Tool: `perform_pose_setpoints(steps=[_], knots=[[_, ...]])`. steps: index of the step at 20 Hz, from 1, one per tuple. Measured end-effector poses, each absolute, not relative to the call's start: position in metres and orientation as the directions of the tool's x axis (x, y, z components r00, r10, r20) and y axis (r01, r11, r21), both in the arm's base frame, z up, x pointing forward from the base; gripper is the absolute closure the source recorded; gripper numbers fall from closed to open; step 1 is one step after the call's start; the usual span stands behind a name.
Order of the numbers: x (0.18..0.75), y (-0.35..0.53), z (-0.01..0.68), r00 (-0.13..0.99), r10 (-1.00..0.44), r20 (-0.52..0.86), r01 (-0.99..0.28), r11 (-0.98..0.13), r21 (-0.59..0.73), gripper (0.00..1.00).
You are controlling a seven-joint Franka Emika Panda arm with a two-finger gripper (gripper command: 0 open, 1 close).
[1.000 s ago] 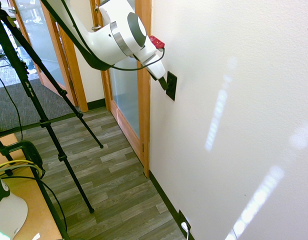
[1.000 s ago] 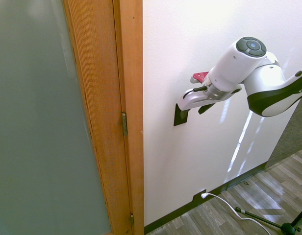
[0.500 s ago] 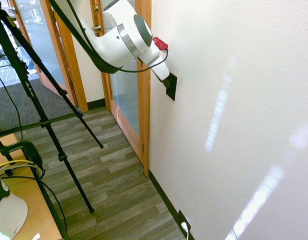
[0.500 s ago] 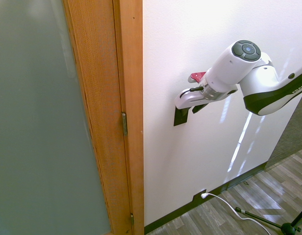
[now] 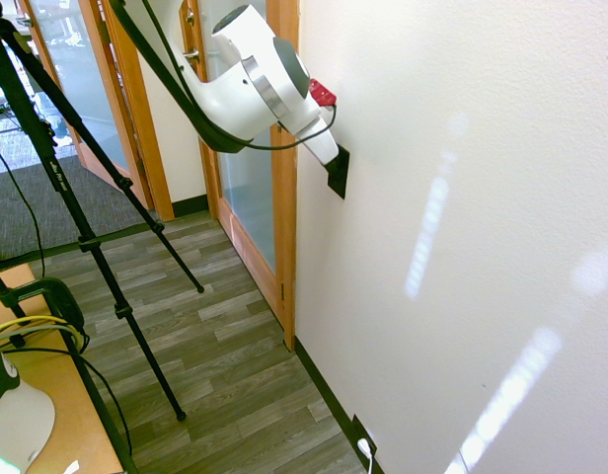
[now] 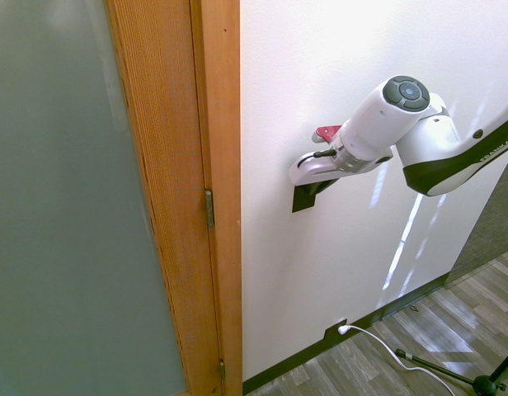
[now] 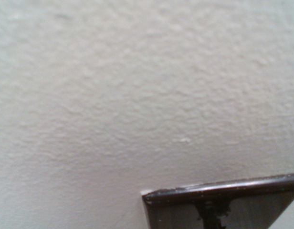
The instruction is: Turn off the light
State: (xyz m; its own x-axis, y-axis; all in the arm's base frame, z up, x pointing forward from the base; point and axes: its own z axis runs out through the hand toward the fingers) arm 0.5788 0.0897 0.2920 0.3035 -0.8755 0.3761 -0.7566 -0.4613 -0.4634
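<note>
Light switch (image 5: 338, 174): small black rectangular wall plate, glossy; a dark fitting shows at its centre in the wrist view (image 7: 218, 200).
Location: on the white wall (image 5: 462, 197), just beside the wooden door frame (image 5: 283, 197), well above the black outlet plate (image 5: 362, 434) at the baseboard.
Orientation: flat against the wall, long axis upright, face towards the room.
Gripper (image 6: 308, 183): at the plate's upper part; fingers hidden, so its opening cannot be told.
Surface: textured white wall with streaks of sunlight.
Room: frosted glass door (image 6: 72, 206), grey wood-plank floor (image 5: 215, 346).
</note>
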Motion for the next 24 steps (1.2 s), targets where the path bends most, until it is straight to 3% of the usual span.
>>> perform_pose_setpoints(steps=[11,12,24], knots=[[0.582,0.092,0.272,0.312,-0.875,0.370,-0.769,-0.461,-0.443,1.00],[0.583,0.091,0.269,0.312,-0.876,0.367,-0.769,-0.460,-0.444,0.00],[0.579,0.090,0.267,0.326,-0.877,0.354,-0.761,-0.465,-0.452,0.00]])
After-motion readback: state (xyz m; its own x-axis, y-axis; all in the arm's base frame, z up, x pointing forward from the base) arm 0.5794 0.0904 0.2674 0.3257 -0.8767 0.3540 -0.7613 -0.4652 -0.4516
